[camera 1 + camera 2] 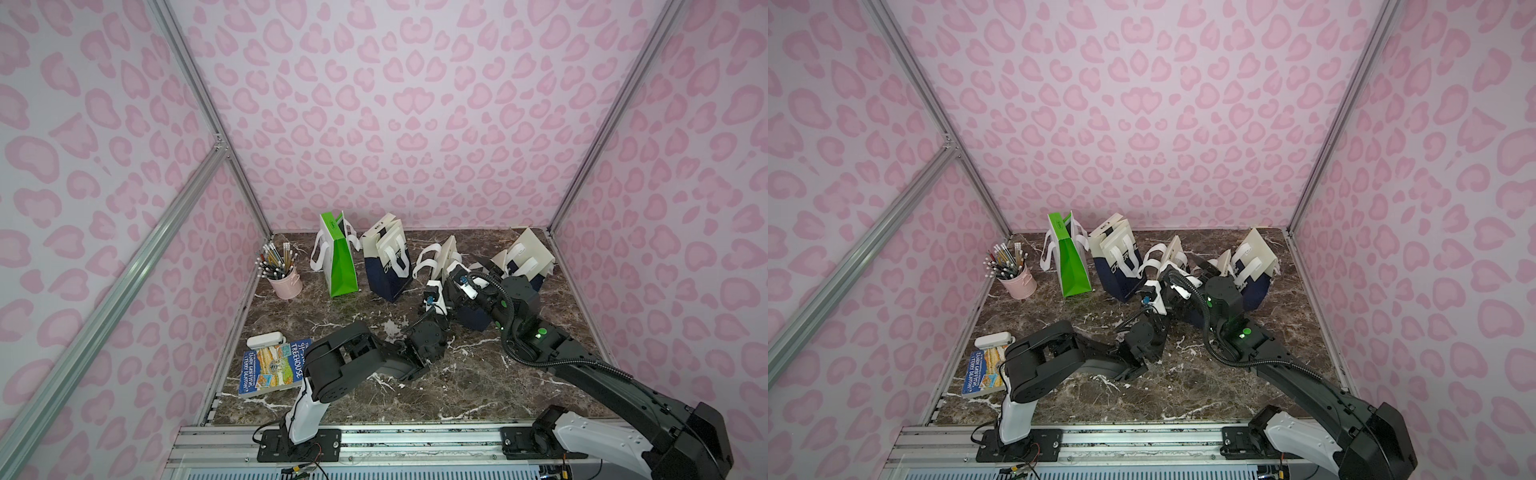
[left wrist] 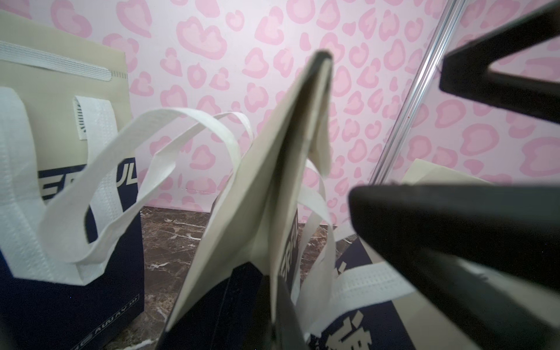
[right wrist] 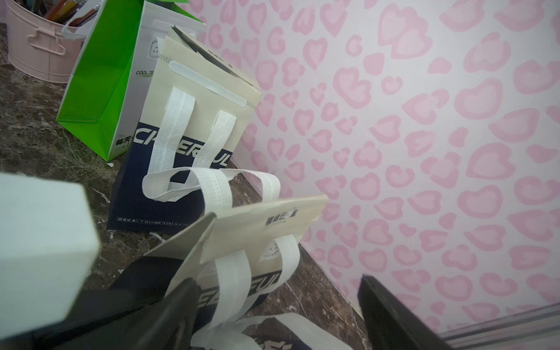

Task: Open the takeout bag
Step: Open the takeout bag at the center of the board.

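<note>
The takeout bag (image 1: 451, 251) (image 1: 1173, 251) is beige over navy with white strap handles and stands mid-table, third in a row of bags. My left gripper (image 1: 445, 277) (image 2: 272, 306) is shut on the edge of one beige panel (image 2: 266, 181) near the bag's mouth. My right gripper (image 1: 467, 268) (image 3: 278, 315) is open beside the same bag. Its fingers (image 3: 172, 306) stand wide apart, with the bag's other panel (image 3: 257, 224) and loose handle loops (image 3: 233, 281) lying between them, unpinched. The bag's mouth shows as a narrow dark gap.
A green bag (image 1: 340, 262) and a second beige-navy bag (image 1: 388, 266) stand to the left, and another beige-navy bag (image 1: 525, 257) at the back right. A pink pencil cup (image 1: 284, 278) is at the left, and a book (image 1: 272, 368) lies front left with a white object just behind it. Patterned walls enclose the table.
</note>
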{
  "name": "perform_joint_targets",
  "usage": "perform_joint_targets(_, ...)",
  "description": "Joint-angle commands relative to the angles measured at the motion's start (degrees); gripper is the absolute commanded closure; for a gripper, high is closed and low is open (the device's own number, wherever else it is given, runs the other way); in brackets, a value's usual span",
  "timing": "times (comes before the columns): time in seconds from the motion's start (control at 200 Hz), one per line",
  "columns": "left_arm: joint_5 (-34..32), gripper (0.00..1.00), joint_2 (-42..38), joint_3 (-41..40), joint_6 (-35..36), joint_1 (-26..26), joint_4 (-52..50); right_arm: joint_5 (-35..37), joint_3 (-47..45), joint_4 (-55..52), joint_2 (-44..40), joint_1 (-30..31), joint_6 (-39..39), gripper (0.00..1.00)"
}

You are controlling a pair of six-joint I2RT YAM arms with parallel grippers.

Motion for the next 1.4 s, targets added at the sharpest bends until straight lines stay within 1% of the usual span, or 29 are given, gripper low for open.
perform_joint_targets(0.0, -0.1, 0.95, -0.9, -0.4, 0.4, -0.1, 1.2, 1.1, 0.5, 1.9, 0.4, 0.4, 1.0, 0.13)
perform_joint_targets(0.28, -0.2, 0.95, -1.9, -1.6, 0.3, -0.3, 1.1, 2.4, 2.1, 2.9, 3.0, 1.8, 0.0, 0.15)
perform_joint_targets(0.78, -0.3, 0.95, -2.6, -2.6, 0.9, -0.4, 1.1, 5.3, 2.6, 6.6, 4.2, 3.1, -0.4, 0.19)
perform_joint_targets(1.395, 0.0, 0.95, -2.8, -3.1, 2.5, -0.9, 1.1, 7.2, 3.6, 10.5, 7.8, 4.3, -0.8, 0.31)
